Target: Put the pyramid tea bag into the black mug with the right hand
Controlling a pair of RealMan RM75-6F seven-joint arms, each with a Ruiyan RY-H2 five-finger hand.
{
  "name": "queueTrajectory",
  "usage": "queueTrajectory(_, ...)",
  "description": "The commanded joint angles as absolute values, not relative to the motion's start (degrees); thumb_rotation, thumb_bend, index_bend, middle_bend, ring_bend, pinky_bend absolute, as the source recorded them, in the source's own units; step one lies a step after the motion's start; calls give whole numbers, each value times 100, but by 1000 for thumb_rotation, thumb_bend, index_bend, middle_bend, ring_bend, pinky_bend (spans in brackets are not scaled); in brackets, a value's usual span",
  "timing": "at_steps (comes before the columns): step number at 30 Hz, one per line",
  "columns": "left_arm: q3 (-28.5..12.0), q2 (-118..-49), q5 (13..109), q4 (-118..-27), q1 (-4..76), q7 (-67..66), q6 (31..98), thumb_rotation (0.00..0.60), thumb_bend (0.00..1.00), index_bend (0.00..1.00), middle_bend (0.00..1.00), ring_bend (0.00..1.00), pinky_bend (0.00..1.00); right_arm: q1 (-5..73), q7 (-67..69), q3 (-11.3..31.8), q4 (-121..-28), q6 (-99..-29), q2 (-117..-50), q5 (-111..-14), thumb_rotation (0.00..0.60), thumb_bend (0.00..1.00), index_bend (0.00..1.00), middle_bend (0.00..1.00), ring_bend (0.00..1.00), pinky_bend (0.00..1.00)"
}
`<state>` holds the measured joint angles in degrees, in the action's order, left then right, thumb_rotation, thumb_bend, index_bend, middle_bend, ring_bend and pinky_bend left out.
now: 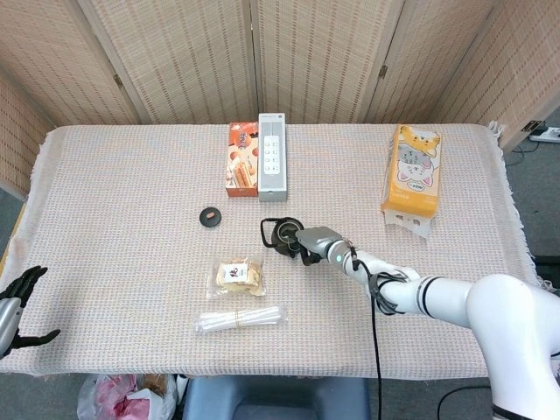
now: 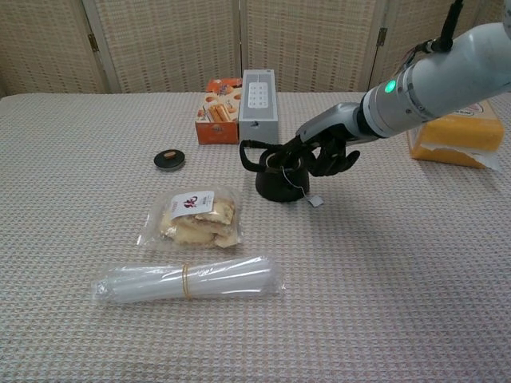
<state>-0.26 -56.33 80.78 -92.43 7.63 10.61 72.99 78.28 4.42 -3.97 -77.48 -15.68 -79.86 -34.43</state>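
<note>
Cloth-covered table (image 1: 131,175) with black mug (image 2: 275,179), snack bag (image 2: 196,217), straws (image 2: 188,281).

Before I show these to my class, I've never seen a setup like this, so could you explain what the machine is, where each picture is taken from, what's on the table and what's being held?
This is a two-armed robot with human-like hands, steered remotely by a person. One picture looks down from its head, the other looks forward from its chest.

The right hand is at the rim of the black mug. A string runs over the mug's side to a small paper tag on the cloth, so the tea bag seems to be inside; whether the fingers grip anything is unclear. The left hand waits open at the table's near-left edge.

Also on the table: a snack packet, a bundle of clear straws, a small round black lid, an orange box, a grey power strip box, and a yellow tissue pack.
</note>
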Motion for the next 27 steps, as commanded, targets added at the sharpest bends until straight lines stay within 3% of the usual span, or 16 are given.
queueTrajectory(1, -22, -5633, 8087, -9248, 759, 1057, 7310, 600, 128, 0, 85, 142, 279, 7850, 464, -438, -7702, -1545, -8031, -3454, 600, 1000, 53, 99, 926, 995)
queueTrajectory(11, -24, -5617, 8099, -9236, 741, 1114, 7344, 600, 128, 0, 86, 142, 279, 7936, 590, -517, -7599, -1567, -8158, -3449, 600, 1000, 53, 100, 924, 995)
queueTrajectory(18, -14, -5637, 8113, -9247, 745, 1040, 7342, 600, 128, 0, 85, 142, 279, 7817, 654, -425, -8201, -1910, -7636, -3582, 600, 998, 53, 89, 903, 993)
queueTrajectory(23, -15, -5662, 8099, -9287, 744, 928, 7356, 600, 128, 0, 85, 142, 279, 7713, 526, -448, -8925, -2416, -7032, -3648, 600, 909, 47, 50, 823, 937)
queueTrajectory(27, -24, -5677, 8102, -9309, 722, 846, 7426, 600, 128, 0, 86, 143, 279, 7465, 525, -303, -9670, -2861, -6427, -3898, 600, 806, 30, 28, 704, 864)
